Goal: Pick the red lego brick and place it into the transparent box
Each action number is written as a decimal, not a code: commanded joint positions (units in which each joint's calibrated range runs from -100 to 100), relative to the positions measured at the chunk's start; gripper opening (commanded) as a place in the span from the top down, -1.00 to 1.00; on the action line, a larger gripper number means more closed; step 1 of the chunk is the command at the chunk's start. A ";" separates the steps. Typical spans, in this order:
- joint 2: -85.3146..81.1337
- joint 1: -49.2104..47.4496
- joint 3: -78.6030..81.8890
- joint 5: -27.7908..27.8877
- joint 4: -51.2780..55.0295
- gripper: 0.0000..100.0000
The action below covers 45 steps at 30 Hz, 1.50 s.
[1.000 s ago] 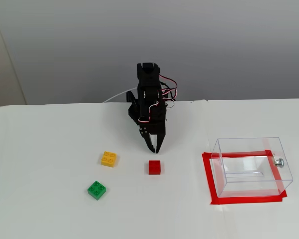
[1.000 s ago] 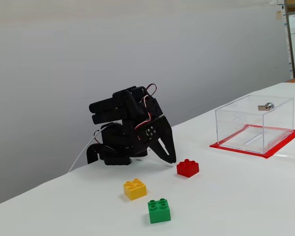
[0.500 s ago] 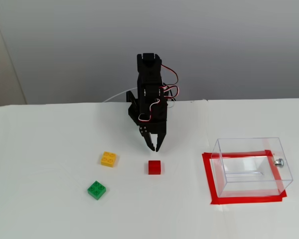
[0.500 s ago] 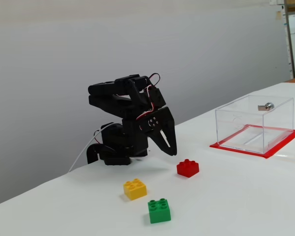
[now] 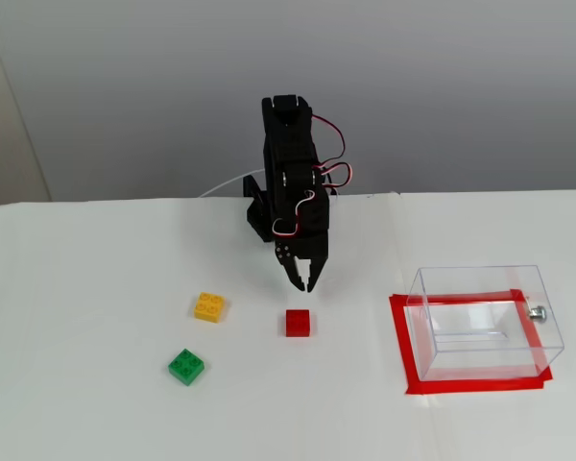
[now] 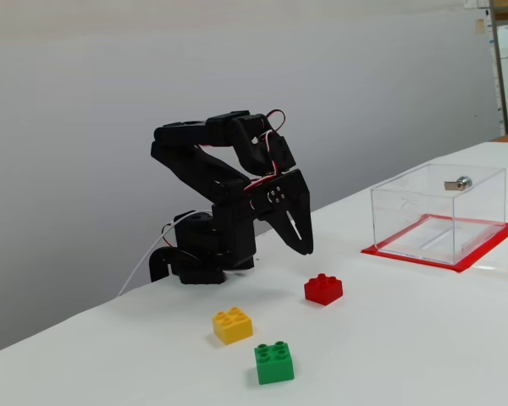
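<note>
White table [image 5: 96, 279] against a plain grey wall; red tape [image 5: 399, 336] frames the transparent box [image 5: 485, 322], which stands at the right in the front fixed view, well apart from the bricks. The red lego brick [image 5: 298, 323] lies on open table, with the yellow brick [image 5: 209, 306] and green brick [image 5: 187, 366] to its left. The gripper [image 5: 307, 283] hangs above and just behind the red brick, empty, tips nearly together.

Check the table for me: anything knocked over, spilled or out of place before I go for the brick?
Nothing stands out. The red lego brick, yellow brick and green brick sit flat, studs up; the transparent box stands upright on its red tape outline.
</note>
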 commanded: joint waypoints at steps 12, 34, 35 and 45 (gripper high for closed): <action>11.42 -0.95 -6.08 -0.13 -7.59 0.96; 16.94 0.46 -6.36 -0.13 -10.98 0.32; 17.36 0.38 -6.36 -0.13 -10.98 0.30; 21.26 0.23 -6.45 -0.13 -17.68 0.22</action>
